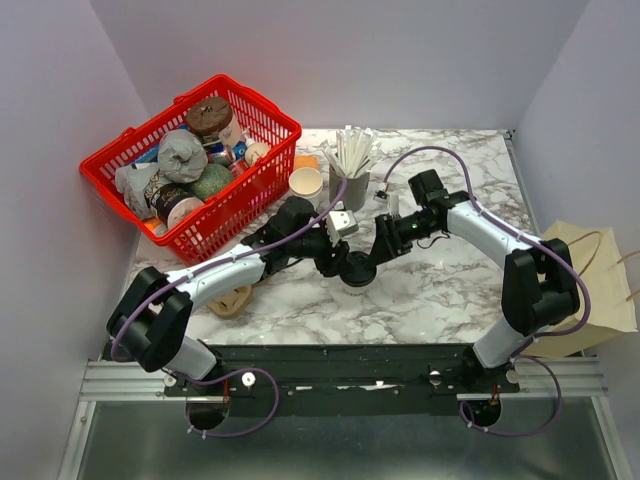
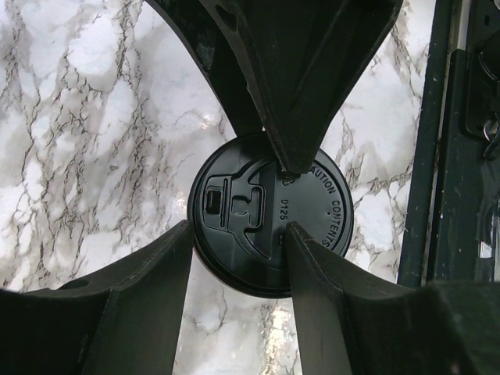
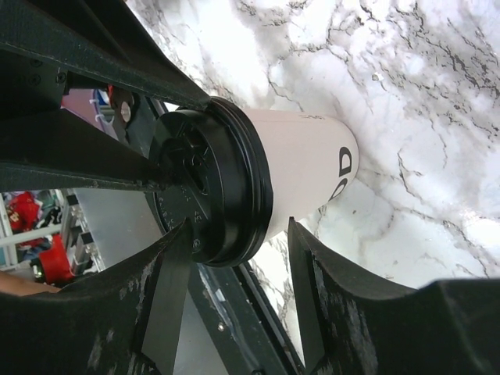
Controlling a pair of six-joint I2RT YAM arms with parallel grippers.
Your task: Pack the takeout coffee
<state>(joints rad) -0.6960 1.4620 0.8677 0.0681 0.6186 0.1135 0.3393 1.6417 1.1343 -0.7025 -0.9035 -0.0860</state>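
Left gripper (image 2: pixel 234 234): fingers were apart, poised over the black lid (image 2: pixel 242 195). Right gripper (image 3: pixel 238 230): fingers were apart, either side of the lid rim. Cup (image 3: pixel 305 168): white, stood upright mid-table (image 2: pixel 94 117), between both grippers.

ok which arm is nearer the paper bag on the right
Right. The right arm has its elbow just beside the paper bag at the table edge; the left arm lies over the opposite half, by the red basket.
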